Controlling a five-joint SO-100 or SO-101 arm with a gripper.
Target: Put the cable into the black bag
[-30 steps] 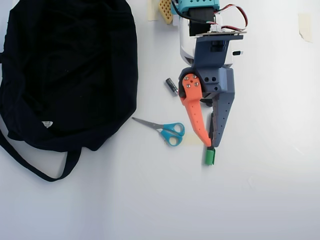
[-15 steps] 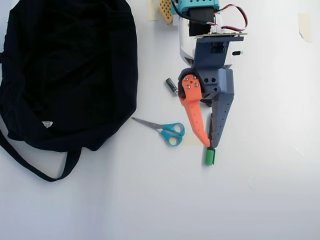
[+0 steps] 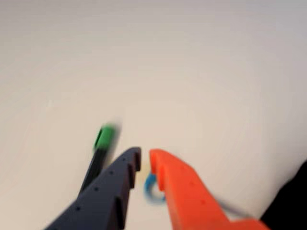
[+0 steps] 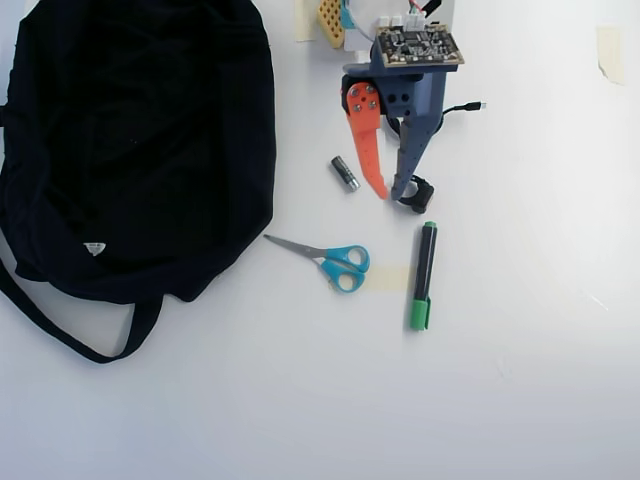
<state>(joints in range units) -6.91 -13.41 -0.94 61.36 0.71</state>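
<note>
End effector (image 4: pixel 389 192) retracted — marker (image 4: pixel 423 273) uncovered

The wrist view is soft with blur all over: the green-capped marker (image 3: pixel 101 143) is a smear half hidden behind the dark finger (image 3: pixel 108 189), and the blue scissors handle (image 3: pixel 150 188) peeks through the gap of the claw (image 3: pixel 145 160), rest partly covered. A black mass, bottom right, is cut off by the edge; can't tell what it is. In the overhead view the black bag (image 4: pixel 130 140) runs off the top and left edges, the arm is cropped at the top, and the cable (image 4: pixel 455 108) shows as a thin plug end beside the arm, its coil partly hidden
</note>
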